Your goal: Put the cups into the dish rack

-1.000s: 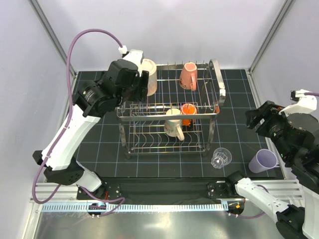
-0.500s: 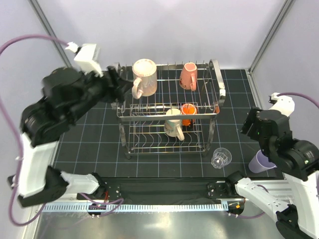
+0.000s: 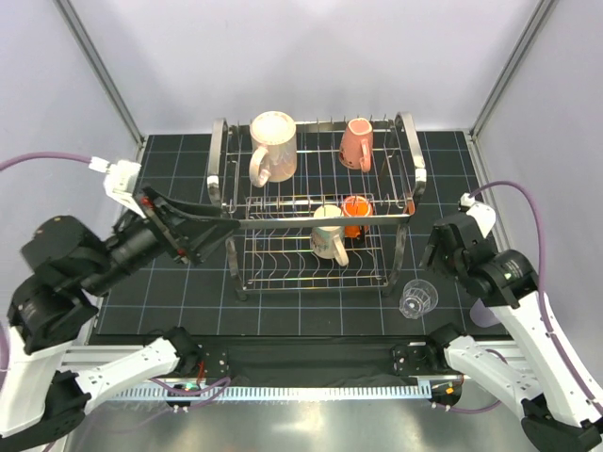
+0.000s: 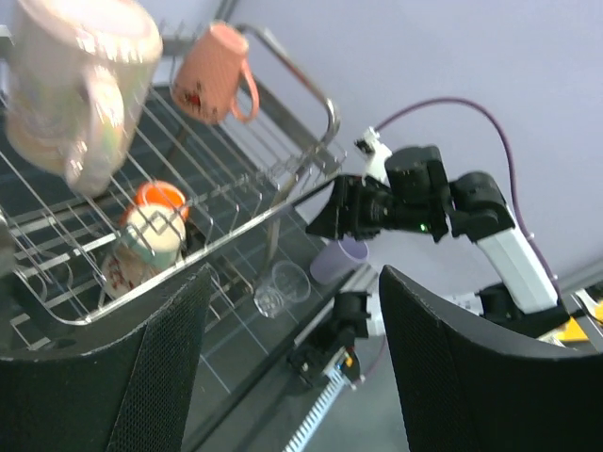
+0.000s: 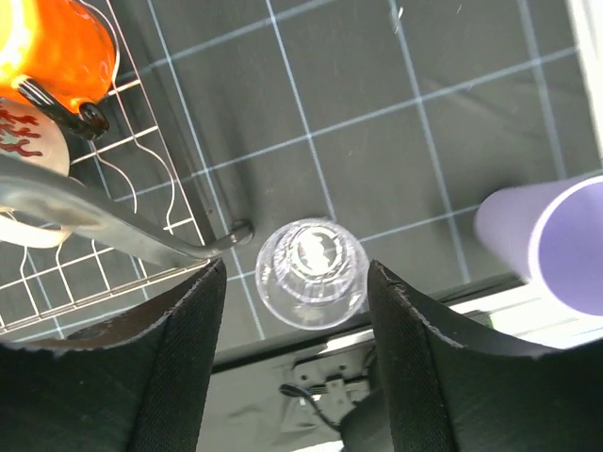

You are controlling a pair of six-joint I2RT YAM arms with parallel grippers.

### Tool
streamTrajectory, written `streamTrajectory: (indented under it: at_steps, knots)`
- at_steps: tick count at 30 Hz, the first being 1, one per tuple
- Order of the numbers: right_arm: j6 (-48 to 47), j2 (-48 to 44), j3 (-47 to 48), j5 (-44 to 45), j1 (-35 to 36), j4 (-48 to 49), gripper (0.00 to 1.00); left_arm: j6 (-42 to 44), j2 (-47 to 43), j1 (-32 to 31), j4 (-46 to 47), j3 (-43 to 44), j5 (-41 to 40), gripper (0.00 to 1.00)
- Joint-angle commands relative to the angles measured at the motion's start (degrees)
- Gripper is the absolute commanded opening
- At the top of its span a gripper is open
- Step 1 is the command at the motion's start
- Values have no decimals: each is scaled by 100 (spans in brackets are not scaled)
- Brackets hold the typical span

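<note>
The right gripper [image 5: 294, 268], spread wide and empty, hangs straight above the upright clear glass tumbler [image 5: 311, 275] by the counter's front-right corner; the left gripper [image 4: 294, 275], likewise spread and empty, is well apart.

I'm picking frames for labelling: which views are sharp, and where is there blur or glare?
Top view: sharp, with bright glints on the chrome dish rack. Left wrist view: soft overall, with the worst blur on the beige-pink mug at top left. Right wrist view: crisp; the glass tumbler has a bright reflection in its base, and the lavender tumbler is cut off by the right edge.
</note>
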Motion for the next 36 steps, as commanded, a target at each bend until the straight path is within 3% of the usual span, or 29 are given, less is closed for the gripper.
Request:
streamTrajectory:
  at_steps: [1, 8, 19, 27, 36]
  knots:
    - [692, 21, -215, -63, 33, 424, 61, -342, -124, 23, 298, -453, 486, 70]
    - [2035, -550, -1058, 140, 24, 942, 60, -632, -774, 23, 412, -1446, 425, 71]
    - [3434, -648, -1630, 220, -20, 1039, 60, -966, -1197, 14, 412, -2027, 530, 71]
    - [3602, -586, -2070, -52, -283, 1487, 60, -1028, -1249, 23, 412, -2115, 627, 71]
    - [3392, -472, -2790, -1133, -943, 2198, 58, -1107, -1302, 23, 403, -2194, 671, 71]
